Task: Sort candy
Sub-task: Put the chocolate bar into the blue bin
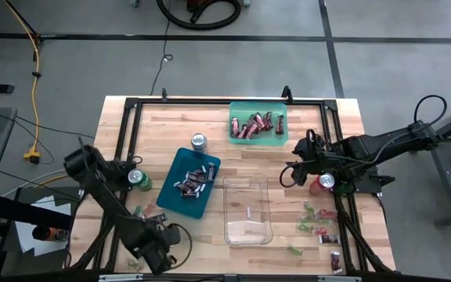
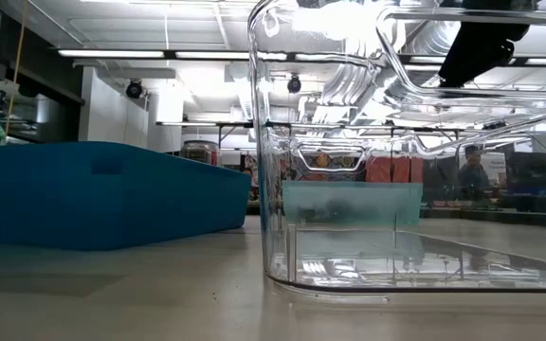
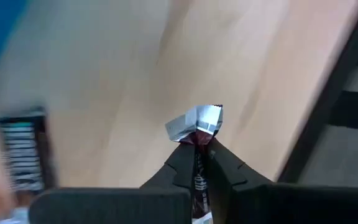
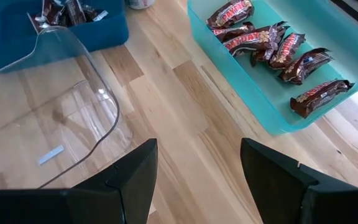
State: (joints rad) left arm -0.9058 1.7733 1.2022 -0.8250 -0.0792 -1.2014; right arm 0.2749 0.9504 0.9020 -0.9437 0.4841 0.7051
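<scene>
left gripper (image 3: 197, 152): pinched candy (image 3: 197, 124) mostly hidden between fingers | dark mini bar (image 3: 22, 149): blurred, print unreadable | scattered green pieces (image 1: 312, 213): too small to identify

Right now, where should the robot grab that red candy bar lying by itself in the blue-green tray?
Probably across its narrow middle, coming straight down from above. The dark red bar lies flat in the teal tray, apart from the pile, so the right end effector, open, could straddle its short width.

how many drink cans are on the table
3: a silver-topped can just beyond the dark blue tray, a green can left of that tray, and a red can under the right arm. Others could be hidden by the arms.
</scene>
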